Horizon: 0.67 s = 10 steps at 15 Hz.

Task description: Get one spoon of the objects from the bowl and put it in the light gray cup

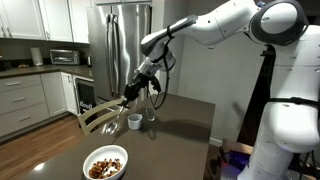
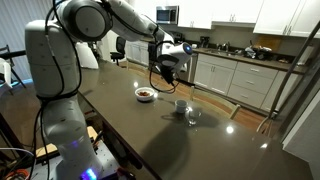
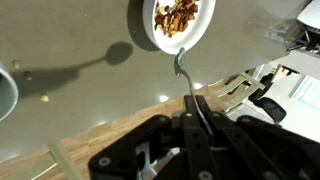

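Observation:
My gripper (image 3: pixel 197 108) is shut on the long handle of the slim silvery spoon (image 3: pixel 183 68). In both exterior views the gripper (image 1: pixel 133 88) (image 2: pixel 168 62) hangs high above the dark table. The wide white bowl (image 3: pixel 150 30) (image 1: pixel 105 152) (image 2: pixel 146 98) holds brown and reddish chunks (image 3: pixel 178 15) (image 1: pixel 103 168). In the wrist view the spoon's tip lies by the bowl's rim and looks empty. The small light gray cup (image 1: pixel 134 121) (image 2: pixel 181 105) stands apart from the bowl; its rim shows at the wrist view's left edge (image 3: pixel 5 95).
A tiny clear glass (image 1: pixel 152 120) (image 2: pixel 193 117) stands right beside the cup. A wooden chair (image 1: pixel 95 118) (image 3: pixel 235 85) sits at the table's edge below the gripper. A steel fridge (image 1: pixel 115 40) and kitchen counters stand behind.

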### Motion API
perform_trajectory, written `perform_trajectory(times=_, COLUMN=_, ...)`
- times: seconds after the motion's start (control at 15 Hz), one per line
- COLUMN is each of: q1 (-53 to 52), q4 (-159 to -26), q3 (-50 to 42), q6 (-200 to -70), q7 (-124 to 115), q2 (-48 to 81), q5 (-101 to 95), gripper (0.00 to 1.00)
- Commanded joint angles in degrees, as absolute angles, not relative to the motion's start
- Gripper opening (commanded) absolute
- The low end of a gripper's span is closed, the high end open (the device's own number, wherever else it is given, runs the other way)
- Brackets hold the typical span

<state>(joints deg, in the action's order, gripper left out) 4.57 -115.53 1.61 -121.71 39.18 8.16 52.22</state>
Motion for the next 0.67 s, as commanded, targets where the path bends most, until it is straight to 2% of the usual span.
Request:
perform_trajectory(times=0.0, q1=3.46, q4=-117.35, q3=2.08, q6=-118.27, q7=42.54, q2=8.65, q5=54.93, gripper=0.03)
perform_trajectory(times=0.6, q1=1.73, q4=-118.98, q3=3.71, q6=-114.9, q7=48.7, q2=13.45, q5=61.89, gripper=0.03)
